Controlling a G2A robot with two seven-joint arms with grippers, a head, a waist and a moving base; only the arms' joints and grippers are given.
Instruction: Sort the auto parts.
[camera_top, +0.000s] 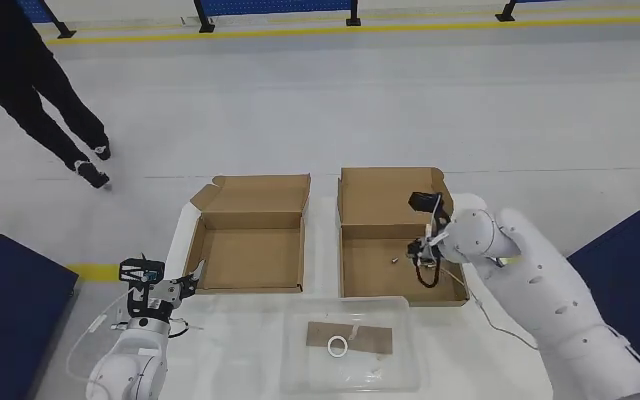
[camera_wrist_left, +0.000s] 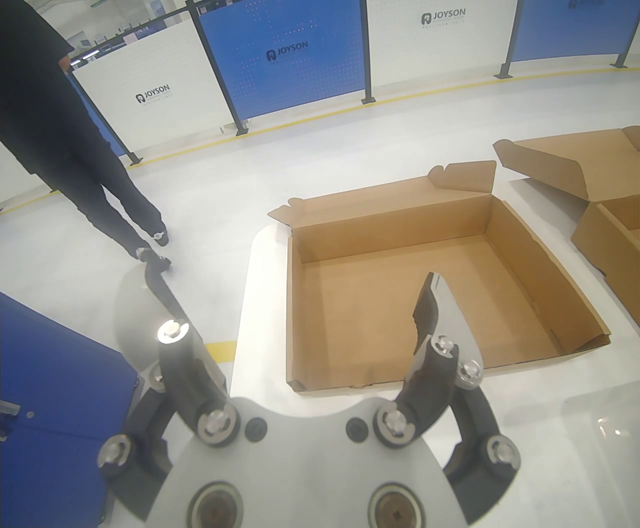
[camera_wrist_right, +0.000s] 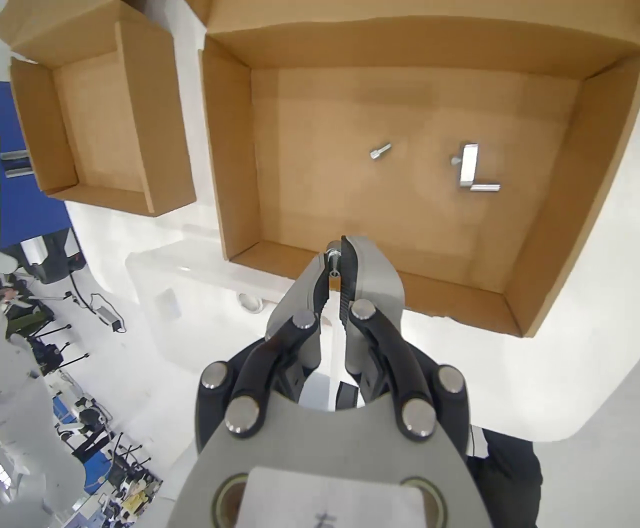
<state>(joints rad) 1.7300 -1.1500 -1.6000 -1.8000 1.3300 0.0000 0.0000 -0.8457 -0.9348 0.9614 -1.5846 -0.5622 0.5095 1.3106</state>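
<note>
Two arms, right jaws pinching bolt (camera_wrist_right: 334, 259) over box (camera_wrist_right: 300, 200), left jaws wide, empty

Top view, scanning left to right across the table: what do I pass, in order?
left gripper, open → left cardboard box → right cardboard box, with the right gripper over it, shut on a bolt. The clear tray spans both boxes, so it is left out.

Top view: overhead, facing down on bench (camera_top: 322, 240). Left wrist: low behind left hand (camera_wrist_left: 289, 275), facing left box (camera_wrist_left: 400, 300). Right wrist: close above right box (camera_wrist_right: 325, 200). Shared: both boxes.
</note>
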